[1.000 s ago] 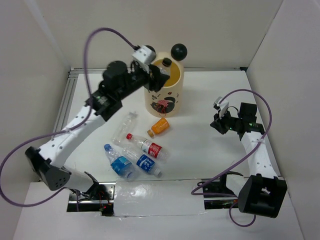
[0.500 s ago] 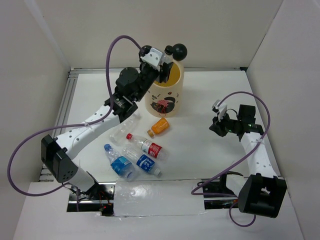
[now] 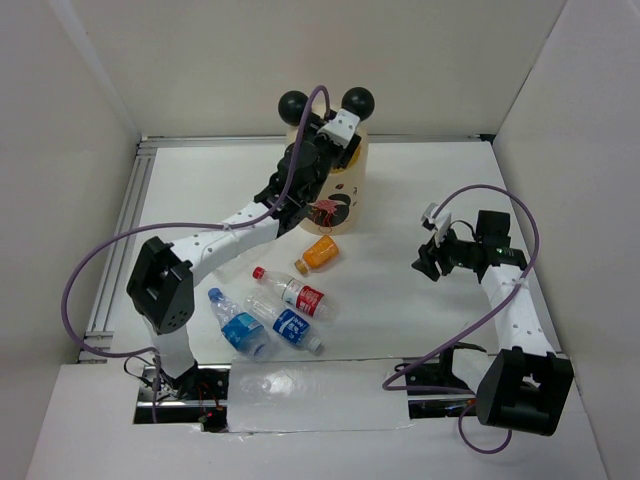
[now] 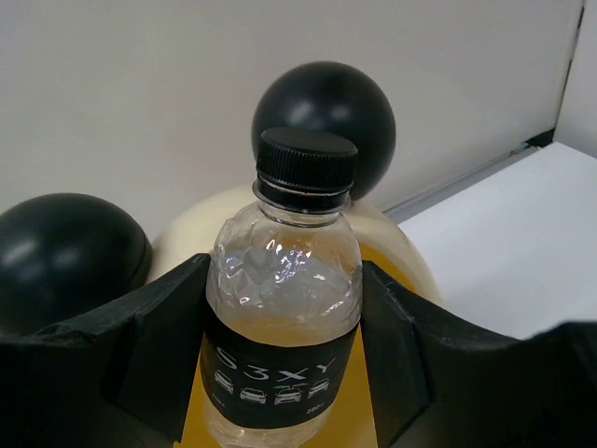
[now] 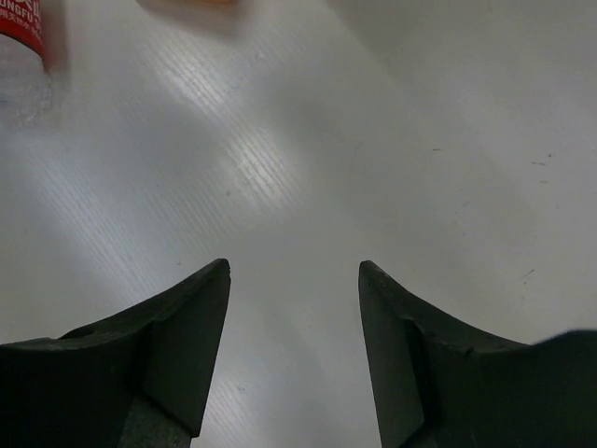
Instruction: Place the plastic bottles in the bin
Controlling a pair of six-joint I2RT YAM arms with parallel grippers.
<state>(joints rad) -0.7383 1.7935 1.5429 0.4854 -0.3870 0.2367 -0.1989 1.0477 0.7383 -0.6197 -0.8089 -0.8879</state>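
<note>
At upper centre, clamps clear black-capped plastic bottle [image 4: 285,266] in left tool [image 4: 284,322], over cream cylindrical bin [image 3: 347,195] with black ball ears [image 3: 293,104]. Holds right tool [image 5: 294,313] released above white surface [image 3: 420,185], middle right.

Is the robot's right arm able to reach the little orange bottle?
Probably yes. The right gripper is open, and only bare table lies between it and the orange bottle. The left gripper, holding a black-capped bottle, is over the bin, out of the way.
</note>
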